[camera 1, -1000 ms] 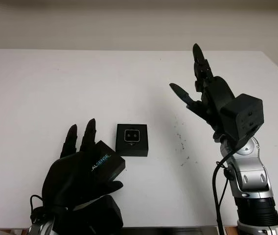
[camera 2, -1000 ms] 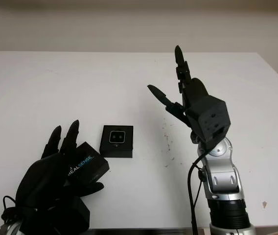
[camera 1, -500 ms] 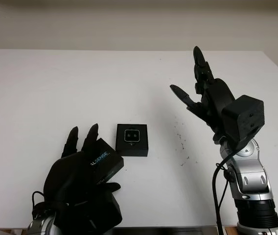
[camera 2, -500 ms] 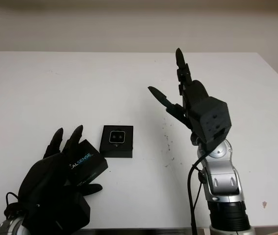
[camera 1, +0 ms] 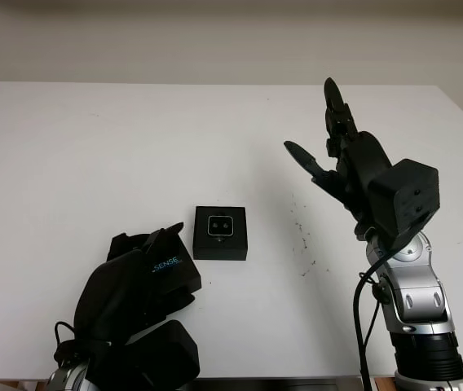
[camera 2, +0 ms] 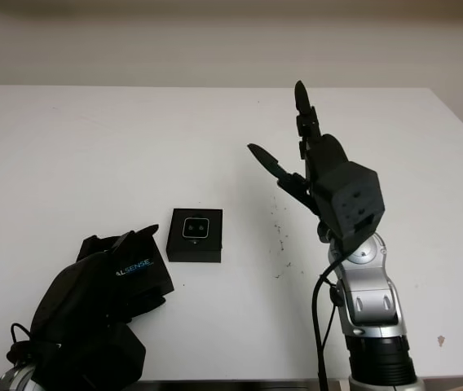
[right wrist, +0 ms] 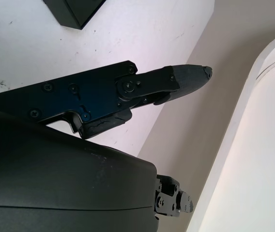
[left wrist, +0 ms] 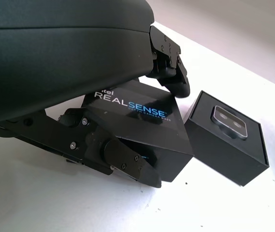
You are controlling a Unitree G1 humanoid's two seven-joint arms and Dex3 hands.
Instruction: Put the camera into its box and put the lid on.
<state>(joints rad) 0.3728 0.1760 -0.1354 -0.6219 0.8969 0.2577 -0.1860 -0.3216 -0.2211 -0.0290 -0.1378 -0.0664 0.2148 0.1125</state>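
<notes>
Left wrist view: "intel REALSENSE" lid (left wrist: 142,121) in left robot hand (left wrist: 79,72).

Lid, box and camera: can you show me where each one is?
lid (left wrist: 132,102), left wrist view, on its printed top, held in the left hand (camera 1: 130,285).
box (camera 1: 220,244), left eye view, on its front rim.
camera (camera 1: 219,226), left eye view, on its face, inside the box.
</notes>
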